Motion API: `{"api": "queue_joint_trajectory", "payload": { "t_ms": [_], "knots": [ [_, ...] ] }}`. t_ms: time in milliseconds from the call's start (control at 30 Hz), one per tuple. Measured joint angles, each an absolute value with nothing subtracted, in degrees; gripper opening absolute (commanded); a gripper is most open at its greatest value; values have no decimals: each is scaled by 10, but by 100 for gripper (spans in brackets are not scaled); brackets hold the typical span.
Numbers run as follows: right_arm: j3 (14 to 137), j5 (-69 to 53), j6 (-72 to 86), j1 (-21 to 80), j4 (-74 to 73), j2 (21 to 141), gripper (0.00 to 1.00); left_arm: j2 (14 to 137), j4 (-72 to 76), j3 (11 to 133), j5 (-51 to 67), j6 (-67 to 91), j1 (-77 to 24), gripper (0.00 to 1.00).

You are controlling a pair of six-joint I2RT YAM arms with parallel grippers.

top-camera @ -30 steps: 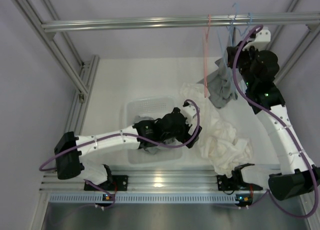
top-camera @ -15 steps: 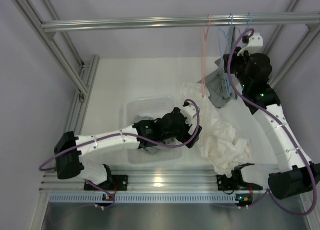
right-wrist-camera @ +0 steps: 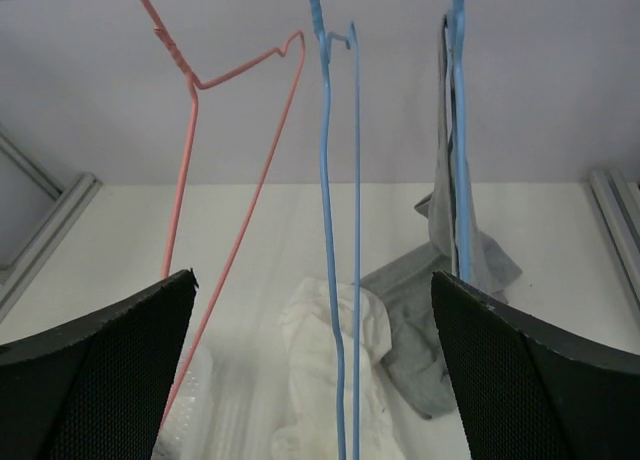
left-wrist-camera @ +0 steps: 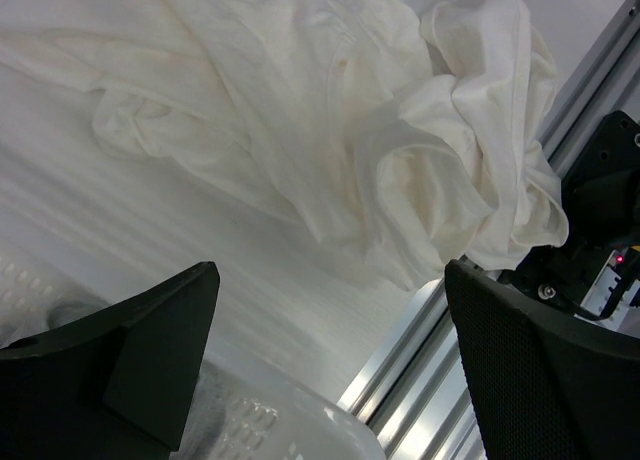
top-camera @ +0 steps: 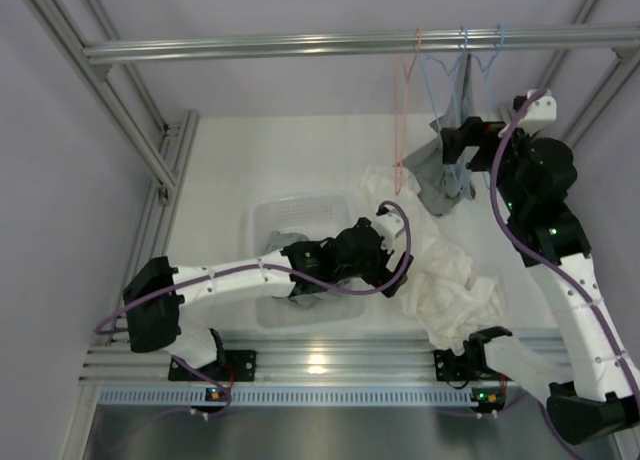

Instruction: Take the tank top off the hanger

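The tank top (right-wrist-camera: 425, 330) is plain grey, on a blue hanger (right-wrist-camera: 461, 130). A second hanger (right-wrist-camera: 324, 160) is the same blue, and a third hanger (right-wrist-camera: 193, 82) is salmon pink. The heaped cloth (left-wrist-camera: 330, 130) is off-white and unpatterned. The surface (top-camera: 280, 160) is white. The bin (top-camera: 272, 215) is clear and dimpled. The arms (top-camera: 570, 280) are white and black, and the right gripper (right-wrist-camera: 312, 370) is black with a fine mesh grain.

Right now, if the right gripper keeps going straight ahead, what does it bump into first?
Probably the empty blue hanger, which hangs almost dead centre in front of the open right gripper. The gray tank top hangs further right, off that line. Depth is hard to judge.
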State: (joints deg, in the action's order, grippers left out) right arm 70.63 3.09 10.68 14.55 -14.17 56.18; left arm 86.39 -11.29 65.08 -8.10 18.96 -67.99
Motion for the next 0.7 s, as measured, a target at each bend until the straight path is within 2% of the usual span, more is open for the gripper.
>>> {"api": "queue_joint_trajectory", "payload": {
  "t_ms": [367,700],
  "knots": [
    [708,93,107,146,-253,311,99,1016,23,672,-78,182,-687,99],
    [739,94,106,146,-292,248,99,1178,79,753,-107,207,-687,99]
  ]
}}
